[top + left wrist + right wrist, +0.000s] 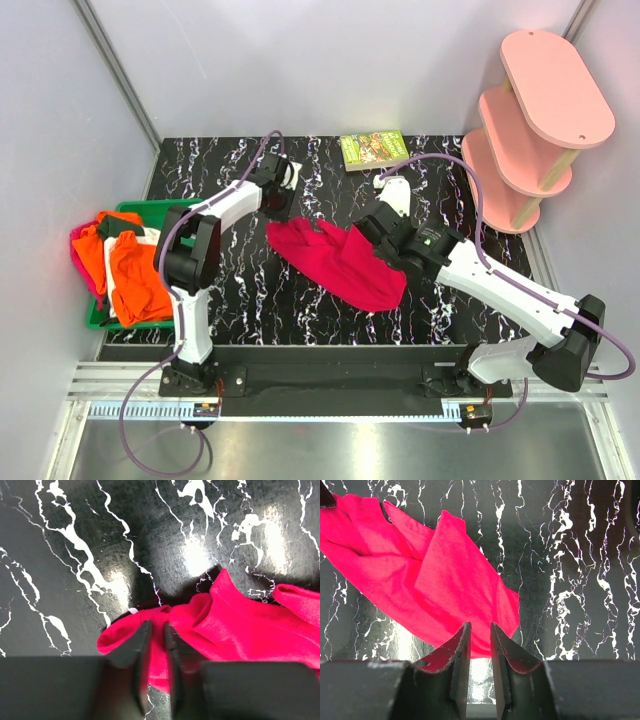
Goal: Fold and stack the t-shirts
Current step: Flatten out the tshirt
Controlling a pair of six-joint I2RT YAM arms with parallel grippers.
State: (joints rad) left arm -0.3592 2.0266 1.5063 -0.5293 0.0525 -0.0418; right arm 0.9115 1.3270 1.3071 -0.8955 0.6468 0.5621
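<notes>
The red shirt (335, 262) lies crumpled in the middle of the table (250, 300). The left gripper (155, 626) is pinched on a fold at the shirt's far left corner, with cloth filling the narrow gap between its fingers. The right gripper (477, 626) is open at the shirt's right edge. The other shirts (140, 275), mostly orange, are heaped in the green bin (135, 206) at the table's left edge.

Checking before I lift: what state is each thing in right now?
red shirt: crumpled on the table, unfolded, pinched at one edge
left gripper: jaws shut on red shirt
right gripper: jaws open at red shirt
other shirts: heaped unfolded in green bin
book: closed, flat on table
</notes>
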